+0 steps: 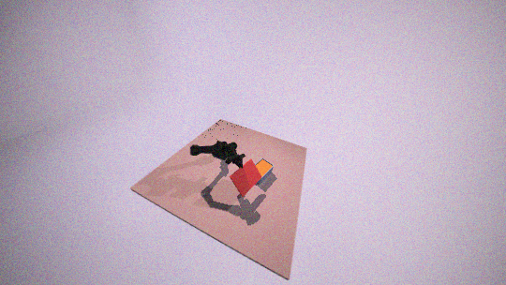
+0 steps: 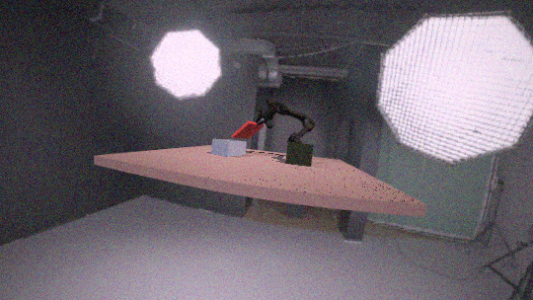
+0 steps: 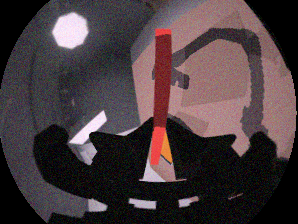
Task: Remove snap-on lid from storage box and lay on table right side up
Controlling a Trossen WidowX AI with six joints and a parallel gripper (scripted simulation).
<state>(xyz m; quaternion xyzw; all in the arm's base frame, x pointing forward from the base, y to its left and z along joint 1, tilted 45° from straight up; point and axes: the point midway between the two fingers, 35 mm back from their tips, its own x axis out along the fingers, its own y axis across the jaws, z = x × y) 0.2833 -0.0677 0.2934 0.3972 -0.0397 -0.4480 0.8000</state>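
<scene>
The red lid (image 1: 245,180) (image 2: 247,130) (image 3: 162,80) is off the storage box and tilted steeply in the air. My gripper (image 1: 242,165) (image 2: 261,121) (image 3: 158,120) is shut on one edge of it. The storage box (image 1: 263,168) (image 2: 228,147) (image 3: 166,150) stands upright and open on the table (image 1: 276,239) (image 2: 197,172) (image 3: 220,65), pale blue outside with an orange inside. In the top view the lid hangs in front of the box and overlaps part of it. In the wrist view the fingers and lid hide most of the box.
A dark block (image 2: 299,153) is under the arm's base in the exterior view. The arm's shadow (image 1: 217,203) falls across the table. The table's near corner (image 1: 288,277) is at the lower right in the top view.
</scene>
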